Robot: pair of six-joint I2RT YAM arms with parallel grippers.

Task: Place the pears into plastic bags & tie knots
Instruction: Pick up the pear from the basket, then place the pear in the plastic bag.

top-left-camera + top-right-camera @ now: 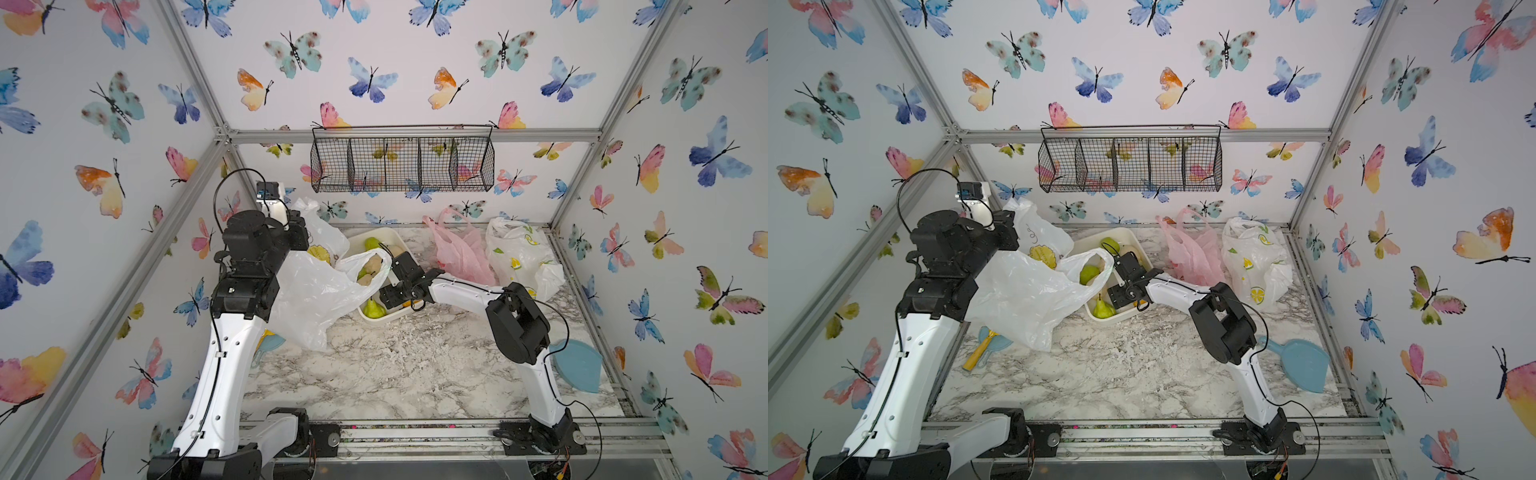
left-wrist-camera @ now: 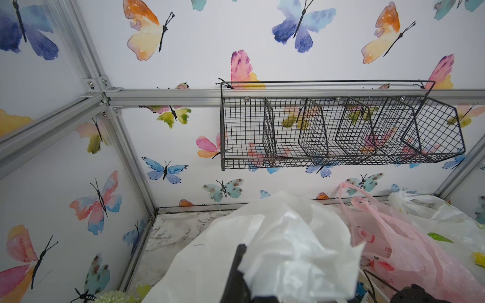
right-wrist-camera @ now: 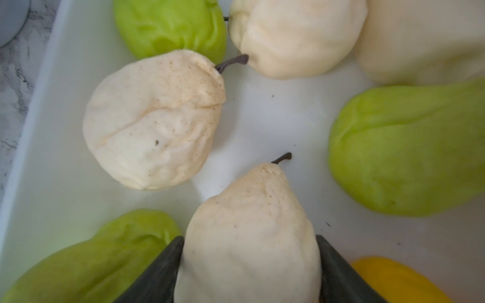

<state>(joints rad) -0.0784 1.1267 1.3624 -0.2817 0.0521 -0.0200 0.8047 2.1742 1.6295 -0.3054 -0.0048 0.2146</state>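
Marble tabletop (image 1: 395, 365), butterfly walls all round - left gripper (image 1: 298, 237) is clamped tight on the white bag (image 1: 316, 291), holding it up at the far left. Right gripper (image 3: 249, 241) is down in the tray (image 3: 65, 157) mid-table, jaws wide but pressing both sides of a cream pear (image 3: 246, 210).

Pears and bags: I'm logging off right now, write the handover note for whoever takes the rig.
Left tool: shut on the white bag, holding it raised, mouth toward the tray.
Right tool: closing on a cream pear in the tray.
Done: no pears in the white bag yet.
Left: bag that pear and the other tray pears; pink bag and lemon-print bag lie at the back, no knots visible, contents unclear; tie all three.
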